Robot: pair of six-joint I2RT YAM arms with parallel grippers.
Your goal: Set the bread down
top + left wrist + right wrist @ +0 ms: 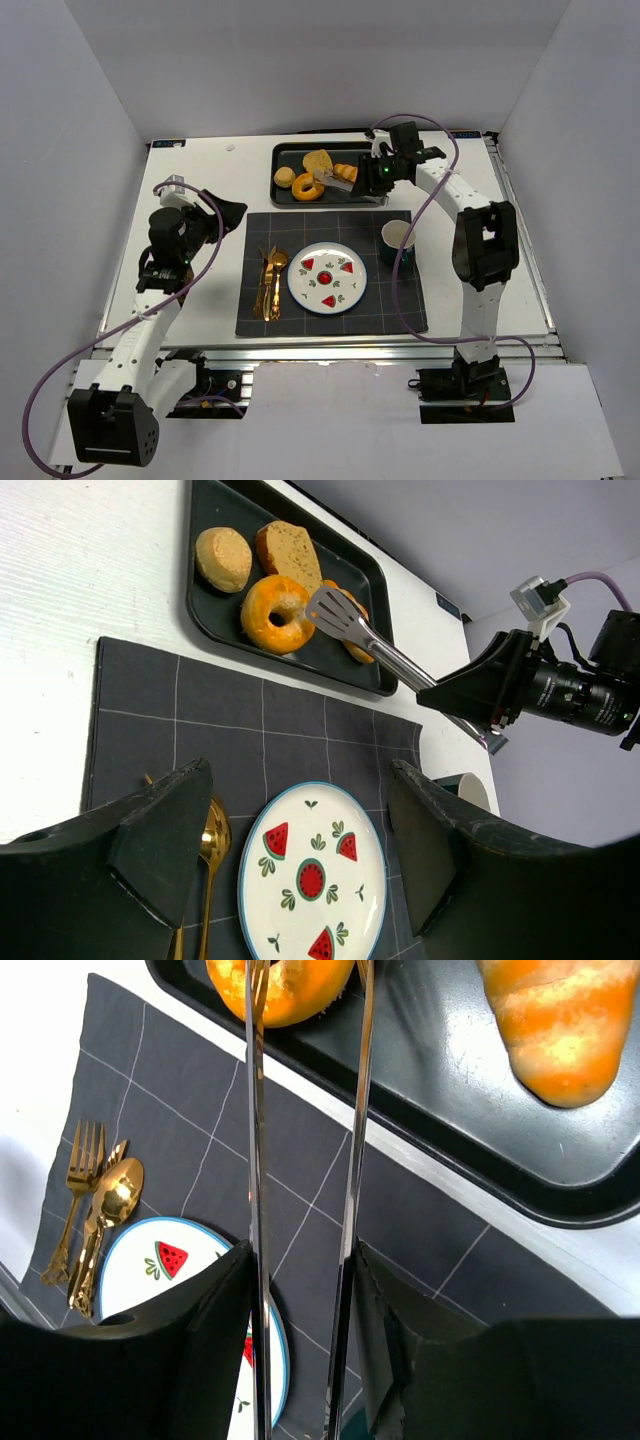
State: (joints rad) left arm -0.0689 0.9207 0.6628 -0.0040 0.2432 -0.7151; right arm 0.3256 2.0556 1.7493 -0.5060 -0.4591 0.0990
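While the left gripper point(300, 770) hangs over the left part of the table with its jaws wide apart, holding nothing, the action is all at the far side. The right gripper point(384, 174) is clamped on a pair of metal tongs point(372, 644), and the two blades run out over the black tray point(283, 151). The slotted tip sits right at the edge of the glazed donut point(274, 613), one blade over it and one at its side, though I can't tell if they're touching. The donut lies at the tray's near edge, a round bun point(223, 558) just left of it, a bread slice point(290, 551) behind, and a croissant point(560, 1030) to the right, by the tongs. Closer in, the watermelon plate point(327, 277) sits bare in the middle of the dark grid placemat point(400, 310), with gold cutlery point(270, 283) on its left and a green cup point(398, 240) on its right.
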